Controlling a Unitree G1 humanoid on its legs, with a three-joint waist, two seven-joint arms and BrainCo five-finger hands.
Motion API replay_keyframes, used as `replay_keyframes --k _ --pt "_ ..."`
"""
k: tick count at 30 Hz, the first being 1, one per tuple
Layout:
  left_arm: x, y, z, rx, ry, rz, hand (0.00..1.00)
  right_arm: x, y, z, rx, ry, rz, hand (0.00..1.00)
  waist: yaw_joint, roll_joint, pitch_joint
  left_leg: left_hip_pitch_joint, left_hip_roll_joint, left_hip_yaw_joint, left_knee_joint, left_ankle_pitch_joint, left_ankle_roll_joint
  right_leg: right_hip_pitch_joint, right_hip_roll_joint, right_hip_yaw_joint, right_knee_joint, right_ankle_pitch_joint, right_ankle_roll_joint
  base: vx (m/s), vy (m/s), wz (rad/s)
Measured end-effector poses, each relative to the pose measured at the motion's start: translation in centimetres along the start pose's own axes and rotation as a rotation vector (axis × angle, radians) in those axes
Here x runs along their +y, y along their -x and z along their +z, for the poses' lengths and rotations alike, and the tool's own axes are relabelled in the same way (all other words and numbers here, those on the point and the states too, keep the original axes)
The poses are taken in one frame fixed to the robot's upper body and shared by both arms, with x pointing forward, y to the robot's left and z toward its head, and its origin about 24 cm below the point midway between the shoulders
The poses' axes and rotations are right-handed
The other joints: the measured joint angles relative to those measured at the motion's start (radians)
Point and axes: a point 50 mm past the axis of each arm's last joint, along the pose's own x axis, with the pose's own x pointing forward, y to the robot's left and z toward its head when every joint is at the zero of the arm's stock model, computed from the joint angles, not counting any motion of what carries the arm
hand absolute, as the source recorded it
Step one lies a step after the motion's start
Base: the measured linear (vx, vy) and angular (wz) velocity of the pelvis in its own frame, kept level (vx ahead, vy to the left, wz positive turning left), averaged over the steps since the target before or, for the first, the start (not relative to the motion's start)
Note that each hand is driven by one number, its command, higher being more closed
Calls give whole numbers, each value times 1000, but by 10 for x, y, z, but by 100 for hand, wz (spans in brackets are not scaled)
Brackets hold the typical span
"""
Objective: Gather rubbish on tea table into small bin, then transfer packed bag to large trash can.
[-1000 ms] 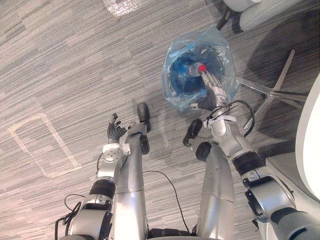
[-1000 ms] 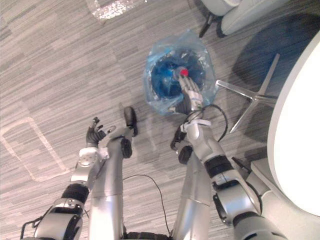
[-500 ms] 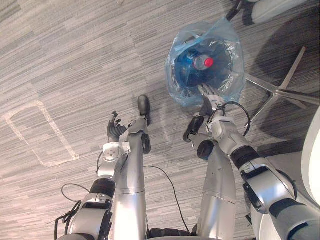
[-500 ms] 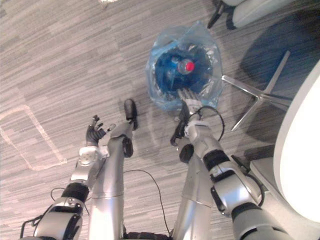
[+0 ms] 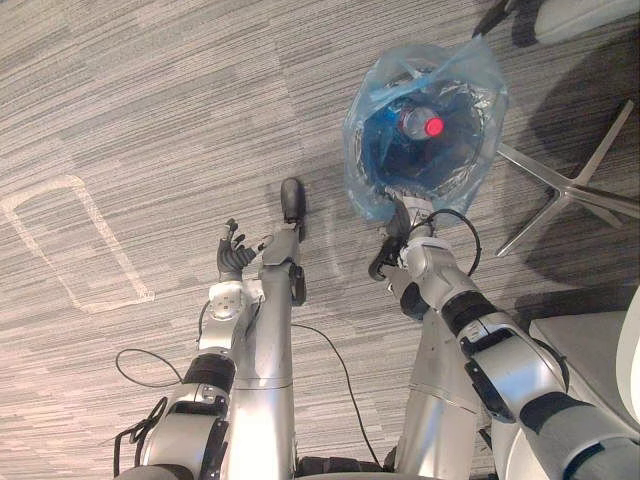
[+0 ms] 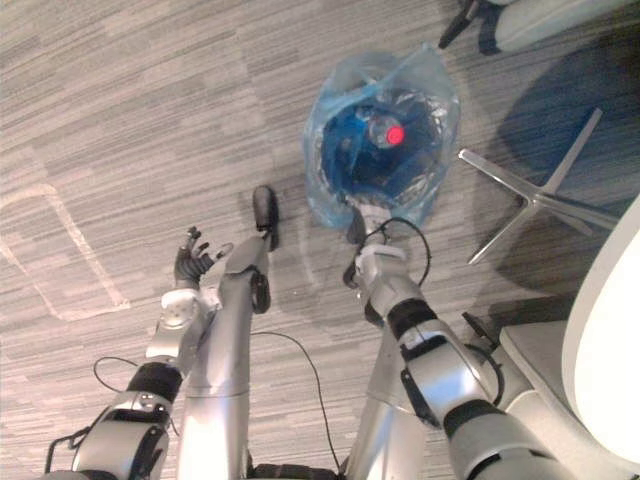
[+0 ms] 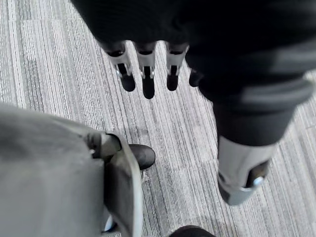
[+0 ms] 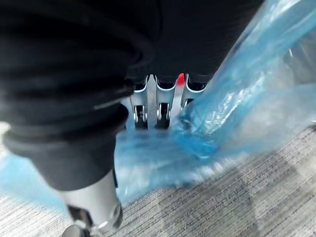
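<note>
A small bin lined with a blue plastic bag (image 5: 470,90) stands on the grey carpet ahead of me. Inside lies a clear bottle (image 5: 412,122) with a red cap (image 5: 433,127). My right hand (image 5: 404,214) is at the near rim of the bag, pushed against the plastic. In the right wrist view the blue bag (image 8: 237,108) folds over the front of my right hand (image 8: 98,74), and the red cap (image 8: 180,79) peeks past it. My left hand (image 5: 233,256) hangs idle to the left, fingers (image 7: 145,74) straight and holding nothing.
A chair's silver star base (image 5: 570,185) spreads just right of the bin, with a seat (image 5: 585,15) at the top right. A white table edge (image 6: 612,350) curves down the right side. A taped outline (image 5: 70,240) marks the carpet at left.
My right hand has drawn back and down from over the bin to the bag's near rim. The bottle stays in the bin. The camera has shifted; the left hand kept its pose.
</note>
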Motion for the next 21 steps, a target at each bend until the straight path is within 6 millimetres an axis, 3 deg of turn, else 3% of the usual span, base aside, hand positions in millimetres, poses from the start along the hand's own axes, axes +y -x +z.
replay_keyframes --k 15,21 --pt "-1 0 -1 4 24 10 0 -8 -1 11 -26 -99 -49 100 3 0 0 20 6 3 -17 22 5 6 6 3 -1 2 -4 -58 -3 -1" --pt "-8 2 -4 22 23 -5 0 -5 7 14 -47 -158 -57 100 4 0 0 78 20 7 -16 16 -3 67 22 5 -14 5 -10 -73 -8 -9"
